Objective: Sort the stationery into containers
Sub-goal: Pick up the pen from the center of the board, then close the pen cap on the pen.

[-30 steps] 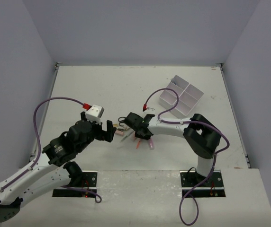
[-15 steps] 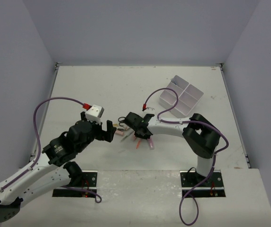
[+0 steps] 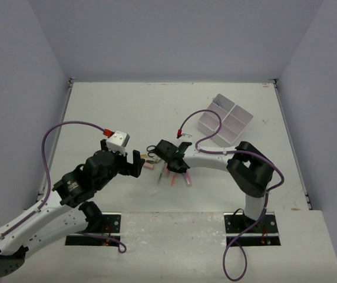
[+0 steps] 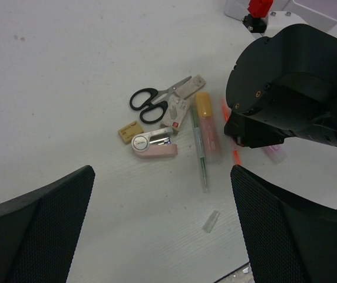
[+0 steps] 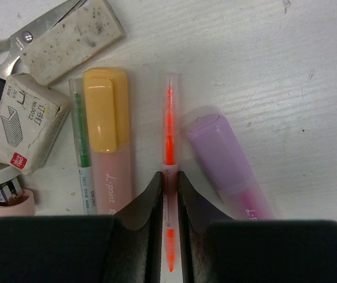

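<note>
While right tool (image 5: pixel 168 178) pinches orange pen (image 5: pixel 169 121), left tool (image 4: pixel 161 180) gapes empty; divided box (image 3: pixel 208 125) sits apart.

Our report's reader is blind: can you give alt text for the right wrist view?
The right gripper has its jaws closed around a thin clear orange pen lying on the white table, between an orange-capped highlighter and a purple highlighter.

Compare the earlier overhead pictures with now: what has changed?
The right gripper closed on the thin orange pen lying between the orange marker and the purple marker. The open left gripper, the scissors and the white divided box stayed put.
</note>
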